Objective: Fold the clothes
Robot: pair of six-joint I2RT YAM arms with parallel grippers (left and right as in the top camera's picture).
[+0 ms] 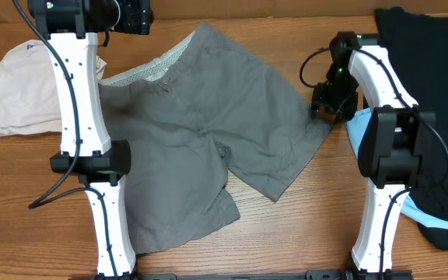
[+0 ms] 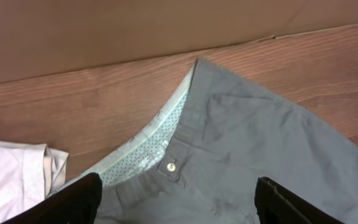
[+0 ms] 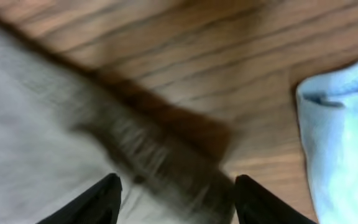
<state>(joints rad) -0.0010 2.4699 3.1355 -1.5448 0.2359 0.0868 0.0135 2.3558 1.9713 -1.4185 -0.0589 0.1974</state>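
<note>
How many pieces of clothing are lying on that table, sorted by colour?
grey shorts: 1
cream-white garment: 1
black garment: 1 (the black cloth at the lower right, partly hidden by the arm, may be the same piece)
light-blue garment: 1
Total: 4

Shorts [image 1: 208,124] lie mid-table [image 1: 286,233], waistband at the far side. Folded garment [image 1: 18,89] just left of them, heap of garments [image 1: 434,70] on the right. Left pincer [image 2: 178,186] over the waistband, right pincer [image 3: 176,186] at the right leg's hem.
</note>
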